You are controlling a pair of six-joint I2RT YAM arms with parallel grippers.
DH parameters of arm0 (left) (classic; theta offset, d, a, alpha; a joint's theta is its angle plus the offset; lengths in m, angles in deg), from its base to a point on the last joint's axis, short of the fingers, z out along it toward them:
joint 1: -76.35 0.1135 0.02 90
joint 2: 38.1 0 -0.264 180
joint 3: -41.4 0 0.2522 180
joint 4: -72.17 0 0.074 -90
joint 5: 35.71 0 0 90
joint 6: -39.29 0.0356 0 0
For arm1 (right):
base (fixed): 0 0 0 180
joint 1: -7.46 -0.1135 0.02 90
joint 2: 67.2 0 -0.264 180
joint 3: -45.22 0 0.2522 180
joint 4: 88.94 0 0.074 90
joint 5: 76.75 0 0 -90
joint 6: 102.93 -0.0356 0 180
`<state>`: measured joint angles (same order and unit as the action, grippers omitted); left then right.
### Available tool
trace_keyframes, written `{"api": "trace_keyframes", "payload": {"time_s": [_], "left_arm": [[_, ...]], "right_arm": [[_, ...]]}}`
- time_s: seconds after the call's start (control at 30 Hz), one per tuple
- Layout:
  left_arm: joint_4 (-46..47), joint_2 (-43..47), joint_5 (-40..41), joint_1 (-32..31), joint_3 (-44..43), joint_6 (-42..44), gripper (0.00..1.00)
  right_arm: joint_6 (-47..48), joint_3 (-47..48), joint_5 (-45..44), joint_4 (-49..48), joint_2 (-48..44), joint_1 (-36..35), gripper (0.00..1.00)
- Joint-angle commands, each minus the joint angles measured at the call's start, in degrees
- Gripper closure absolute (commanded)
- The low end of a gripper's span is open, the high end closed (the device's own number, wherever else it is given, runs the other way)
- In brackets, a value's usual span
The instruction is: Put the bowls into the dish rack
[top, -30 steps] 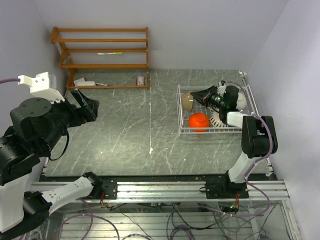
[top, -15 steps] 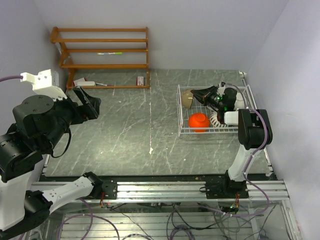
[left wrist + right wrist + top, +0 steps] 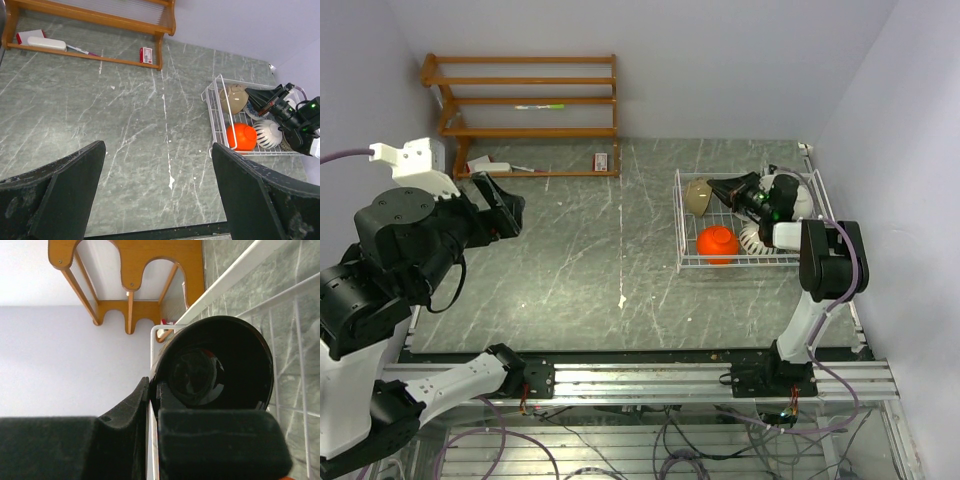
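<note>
Right gripper [image 3: 153,392] is clenched on the tan bowl [image 3: 215,365] by its rim — bowl on edge over the dish rack [image 3: 680,228], centre-right of the top view. Left gripper [image 3: 157,150] gapes wide — holding nothing.

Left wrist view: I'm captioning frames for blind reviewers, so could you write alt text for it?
The right gripper holds a tan bowl at a white wire dish rack containing an orange bowl and a ribbed white bowl. The left gripper is open and empty in the foreground above a grey table, a wooden shelf beyond.
</note>
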<state>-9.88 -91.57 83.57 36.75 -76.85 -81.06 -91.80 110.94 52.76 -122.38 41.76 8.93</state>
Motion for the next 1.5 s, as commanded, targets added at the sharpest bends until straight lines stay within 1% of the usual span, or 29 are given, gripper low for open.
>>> {"api": "trace_keyframes", "payload": {"time_s": [0.0, 0.07, 0.13, 0.27, 0.33, 0.5, 0.73, 1.3, 1.47], "left_arm": [[2.11, -0.36, -0.05, -0.39, 0.34, 0.71, 0.01], [2.11, -0.24, -0.1, -0.38, 0.51, 0.65, 0.01], [2.11, -0.04, -0.25, -0.39, 0.68, 0.52, 0.01], [2.41, 0.27, -0.66, -0.4, 1.25, 0.3, 0.01], [2.58, 0.42, -0.86, -0.37, 1.58, 0.16, 0.01], [2.97, 0.94, -1.24, -0.37, 2.22, -0.19, 0.01], [2.64, 1.58, -1.15, -0.37, 2.65, -0.28, 0.01], [3.6, 1.9, -1.5, -0.4, 3.84, -0.32, 0.01], [3.89, 1.82, -1.76, -0.34, 4.09, -0.41, 0.01]], "right_arm": [[6.46, -1.85, -1.27, 11.38, -2.46, 1.25, 0.98], [9.37, -1.0, -2.4, 16.36, -4.04, 1.53, 0.96], [12.24, 0.2, -3.71, 21.05, -5.4, 1.6, 0.9], [17.2, 3.1, -7.38, 30.51, -8.28, 1.8, 0.88], [19.61, 4.8, -9.03, 34.27, -9.17, 1.78, 0.86], [23.24, 7.78, -11.6, 41.44, -10.57, 1.83, 0.83], [25.17, 7.63, -13.9, 45.8, -11.94, 1.86, 0.81], [28.35, 8.64, -15.86, 51.28, -11.79, 1.86, 0.79], [29.73, 9.56, -16.39, 52.87, -11.96, 1.91, 0.75]]}}
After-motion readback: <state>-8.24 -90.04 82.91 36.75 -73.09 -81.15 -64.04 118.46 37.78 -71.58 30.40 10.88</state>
